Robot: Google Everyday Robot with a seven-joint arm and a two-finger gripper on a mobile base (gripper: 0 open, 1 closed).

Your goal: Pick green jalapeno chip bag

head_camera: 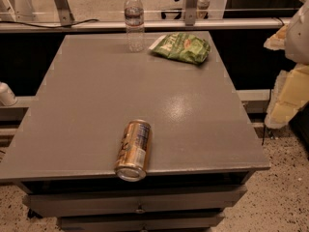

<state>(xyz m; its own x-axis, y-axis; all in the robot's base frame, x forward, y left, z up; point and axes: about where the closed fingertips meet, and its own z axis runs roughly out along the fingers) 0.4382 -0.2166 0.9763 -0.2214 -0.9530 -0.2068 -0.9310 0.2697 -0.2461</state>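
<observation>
The green jalapeno chip bag [181, 47] lies flat at the far right of the grey table top [145, 95]; it is glossy and wrinkled, with a white patch at its left end. My gripper [288, 88] shows as pale cream parts at the right edge of the view. It is off the table's right side, level with the middle of the table and well short of the bag. It holds nothing that I can see.
A clear plastic water bottle [134, 21] stands upright just left of the bag. A gold-and-white drink can [133, 150] lies on its side at the table's front edge. Drawers [140, 204] are below the top, and a rail [145, 25] runs behind the table.
</observation>
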